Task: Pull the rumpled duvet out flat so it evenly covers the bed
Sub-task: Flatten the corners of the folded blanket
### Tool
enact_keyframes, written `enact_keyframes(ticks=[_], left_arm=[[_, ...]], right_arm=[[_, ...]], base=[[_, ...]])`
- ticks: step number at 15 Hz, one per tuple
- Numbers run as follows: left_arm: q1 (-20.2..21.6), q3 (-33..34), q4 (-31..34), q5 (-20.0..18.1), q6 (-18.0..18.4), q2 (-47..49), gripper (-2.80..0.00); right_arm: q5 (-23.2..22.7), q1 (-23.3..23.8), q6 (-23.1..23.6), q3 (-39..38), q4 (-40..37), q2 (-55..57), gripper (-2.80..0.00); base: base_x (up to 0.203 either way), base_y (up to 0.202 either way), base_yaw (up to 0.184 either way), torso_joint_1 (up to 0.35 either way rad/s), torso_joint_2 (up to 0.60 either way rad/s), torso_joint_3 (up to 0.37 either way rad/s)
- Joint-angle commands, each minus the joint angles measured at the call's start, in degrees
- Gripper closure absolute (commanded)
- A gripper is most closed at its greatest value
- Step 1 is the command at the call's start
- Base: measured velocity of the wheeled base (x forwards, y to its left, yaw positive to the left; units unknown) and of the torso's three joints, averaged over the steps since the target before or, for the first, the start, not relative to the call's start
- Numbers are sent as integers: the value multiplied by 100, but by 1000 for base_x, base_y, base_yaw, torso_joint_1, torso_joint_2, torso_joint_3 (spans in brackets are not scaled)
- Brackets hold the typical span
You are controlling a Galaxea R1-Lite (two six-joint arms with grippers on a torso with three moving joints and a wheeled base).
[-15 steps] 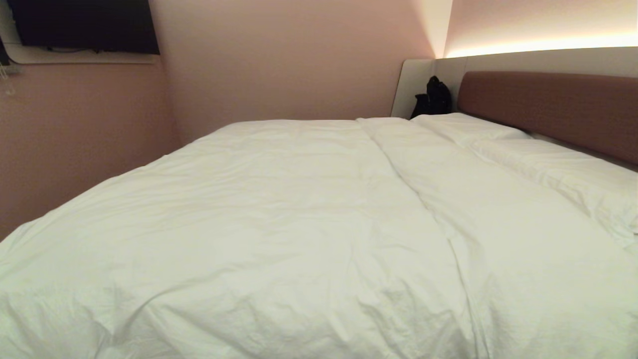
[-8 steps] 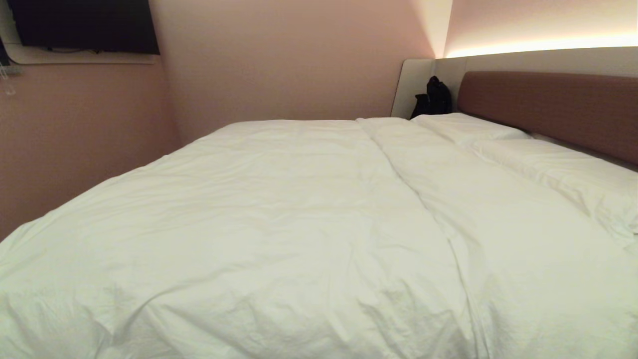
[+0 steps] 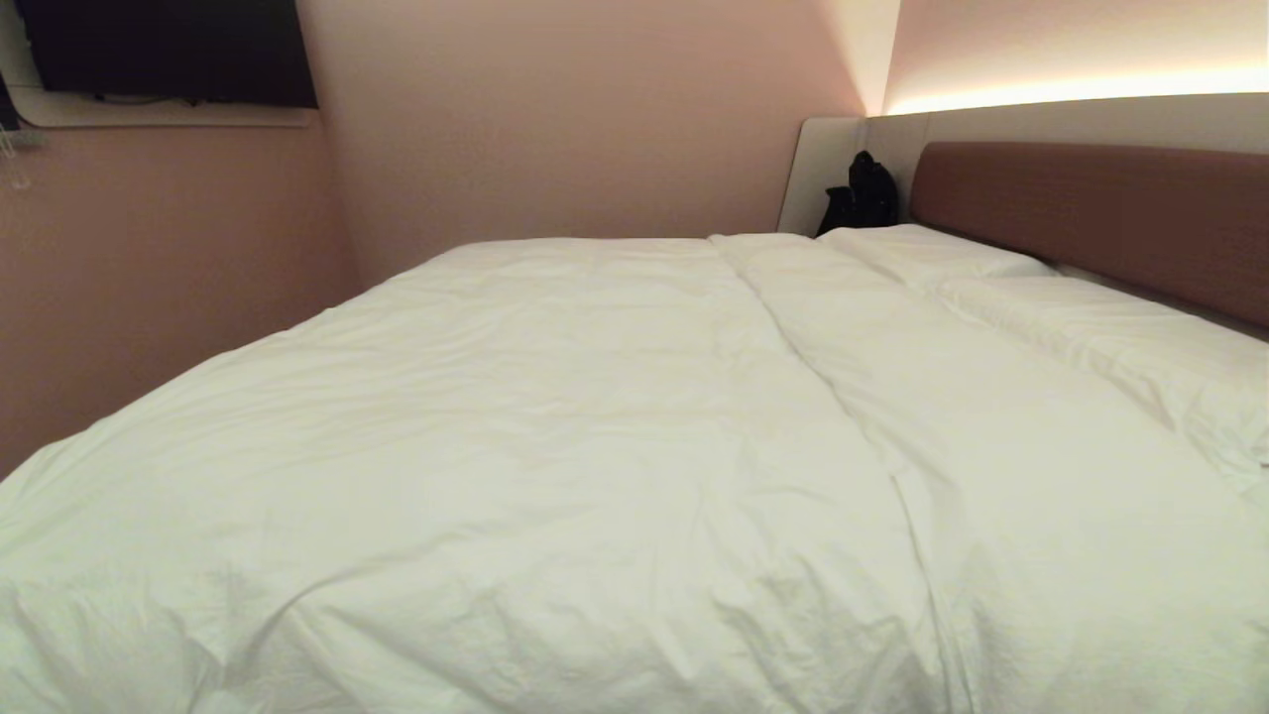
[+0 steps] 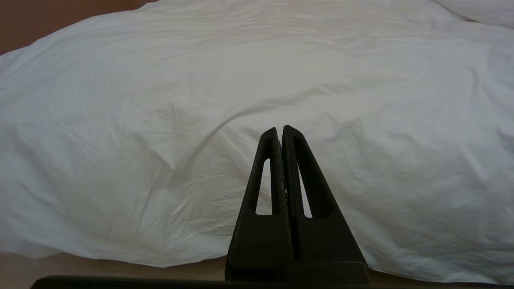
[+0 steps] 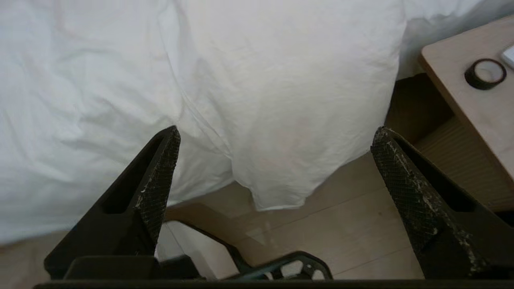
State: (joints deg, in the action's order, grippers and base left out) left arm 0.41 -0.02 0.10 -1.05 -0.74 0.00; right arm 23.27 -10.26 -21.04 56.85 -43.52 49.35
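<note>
Head view, bedding: the duvet (image 3: 555, 446) is lying spread over the bed (image 3: 1091, 213), reaching the near edge; a long fold is running from the far side toward the near right; pillows (image 3: 1091, 327) are sitting along the headboard.
Head view, surroundings: a black bag (image 3: 861, 193) is standing in the far corner beside the headboard; a dark screen (image 3: 169, 50) is hanging on the wall, cut off by the frame; neither arm is showing.
Left wrist view: the left gripper (image 4: 281, 132) is hanging before the duvet's drooping near edge, fingers pressed together, holding nothing.
Right wrist view: the right gripper (image 5: 275, 134) is standing wide apart and empty above a hanging duvet corner (image 5: 277, 188); pale floor (image 5: 341, 224) is showing below; a bedside table (image 5: 470, 104) carrying a black tape roll (image 5: 485, 74) is sitting just beside the bed.
Hard to make out: a dark frame (image 5: 281, 269) low in this view, partly hidden.
</note>
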Motion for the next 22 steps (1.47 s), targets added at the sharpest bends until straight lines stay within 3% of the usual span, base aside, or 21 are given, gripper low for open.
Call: enact_keyframes(ticks=[1, 7, 8, 12, 14, 18, 22], left_arm=[[2, -6, -1, -1, -5, 0, 0], [2, 1, -1, -1, -5, 0, 0], [2, 2, -1, -1, -5, 0, 0], [2, 2, -1, -1, -5, 0, 0], [2, -6, -1, -1, -5, 0, 0], [2, 2, -1, -1, -5, 0, 0], [2, -6, -1, -1, -5, 0, 0]], right_arm=[[-69, 457, -120, 24, 681, 589, 0], [-1064, 1744, -128, 22, 1012, 1400, 0], [-1334, 2167, -115, 7, 1130, 1584, 0], [-3061, 3904, 79, -36, 1800, 2679, 0], [-3753, 4498, 230, -36, 2101, 3189, 0], [-4024, 5076, 348, -4, 2567, 4166, 0], [-4024, 5282, 313, 117, 3063, 4988, 0]], base=[[0, 0, 0, 0, 0, 0], [0, 0, 0, 0, 0, 0], [0, 0, 0, 0, 0, 0], [0, 0, 0, 0, 0, 0], [0, 0, 0, 0, 0, 0], [0, 0, 0, 0, 0, 0], [0, 0, 0, 0, 0, 0]])
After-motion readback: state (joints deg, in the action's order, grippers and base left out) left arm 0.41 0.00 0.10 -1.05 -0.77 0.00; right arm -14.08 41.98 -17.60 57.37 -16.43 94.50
